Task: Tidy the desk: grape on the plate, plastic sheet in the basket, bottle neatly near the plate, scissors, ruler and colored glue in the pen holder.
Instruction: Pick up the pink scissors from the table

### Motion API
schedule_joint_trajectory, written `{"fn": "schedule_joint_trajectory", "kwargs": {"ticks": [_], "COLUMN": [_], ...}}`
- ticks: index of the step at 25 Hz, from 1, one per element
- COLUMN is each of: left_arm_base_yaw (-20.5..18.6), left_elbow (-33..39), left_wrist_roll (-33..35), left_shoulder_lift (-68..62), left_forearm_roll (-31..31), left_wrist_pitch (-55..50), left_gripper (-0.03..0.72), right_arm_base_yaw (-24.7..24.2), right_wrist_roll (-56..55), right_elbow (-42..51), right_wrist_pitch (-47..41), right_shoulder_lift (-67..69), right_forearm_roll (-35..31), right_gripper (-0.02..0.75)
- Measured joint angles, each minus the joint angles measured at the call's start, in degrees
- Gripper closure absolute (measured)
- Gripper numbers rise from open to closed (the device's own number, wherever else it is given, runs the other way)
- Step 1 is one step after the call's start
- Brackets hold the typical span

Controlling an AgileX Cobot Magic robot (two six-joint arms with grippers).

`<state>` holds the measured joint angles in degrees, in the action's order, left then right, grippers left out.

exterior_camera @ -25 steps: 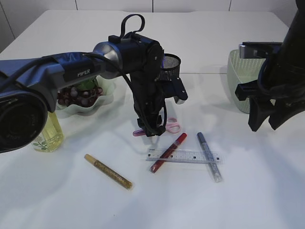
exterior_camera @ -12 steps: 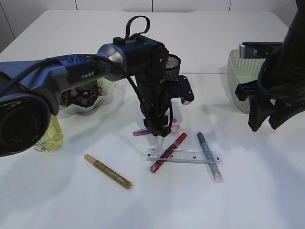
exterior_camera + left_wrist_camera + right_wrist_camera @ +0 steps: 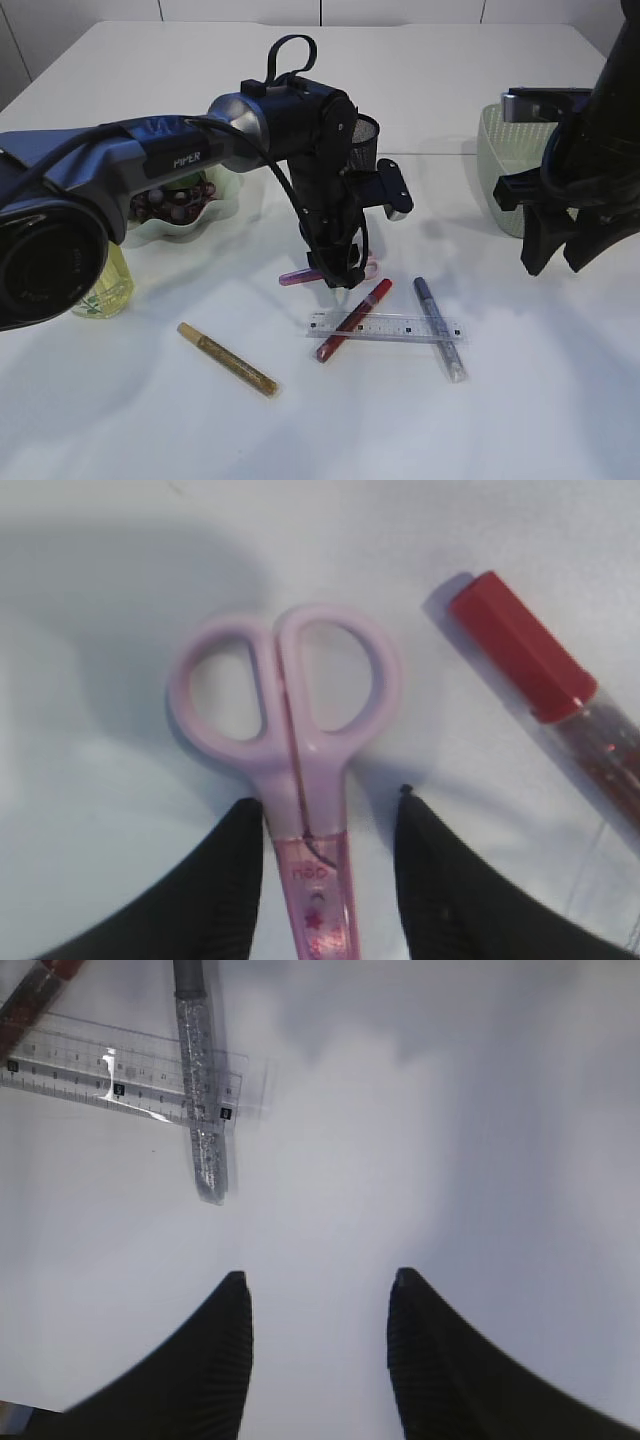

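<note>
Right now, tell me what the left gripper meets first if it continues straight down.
The pink scissors: the open left gripper straddles them just below the handle loops. Its height above them is unclear.

White tabletop [image 3: 150,420] filling the view.
Pale wall panels [image 3: 240,10] are running just behind the tabletop's far edge.

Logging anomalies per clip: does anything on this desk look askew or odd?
Only the ruler: a red glue pen and a silver glue pen lie crossed with it in a loose pile. Nothing looks spilled or damaged.
</note>
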<state>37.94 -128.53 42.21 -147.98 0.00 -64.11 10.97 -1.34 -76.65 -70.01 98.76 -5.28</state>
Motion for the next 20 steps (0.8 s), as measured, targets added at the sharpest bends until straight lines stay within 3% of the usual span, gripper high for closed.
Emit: {"fn": "schedule_joint_trajectory", "kwargs": {"ticks": [14, 20], "left_arm_base_yaw": [0.0, -0.2], "left_elbow": [-0.4, -0.4], "left_wrist_roll": [0.1, 1.1], "left_shoulder_lift": [-0.3, -0.3], "left_forearm_roll": [-3.2, -2.7], "left_wrist_pitch": [-3.2, -3.4], "left_gripper": [0.358, 0.412], "right_arm_base_yaw": [0.0, 0.0], "right_wrist_roll": [0.2, 0.2], "right_elbow": [0.0, 0.0], "right_wrist_pitch": [0.0, 0.0], "right_shoulder_lift": [0.0, 0.0], "right_forearm_roll": [-0.3, -0.3], "right_gripper": [0.374, 0.374]}}
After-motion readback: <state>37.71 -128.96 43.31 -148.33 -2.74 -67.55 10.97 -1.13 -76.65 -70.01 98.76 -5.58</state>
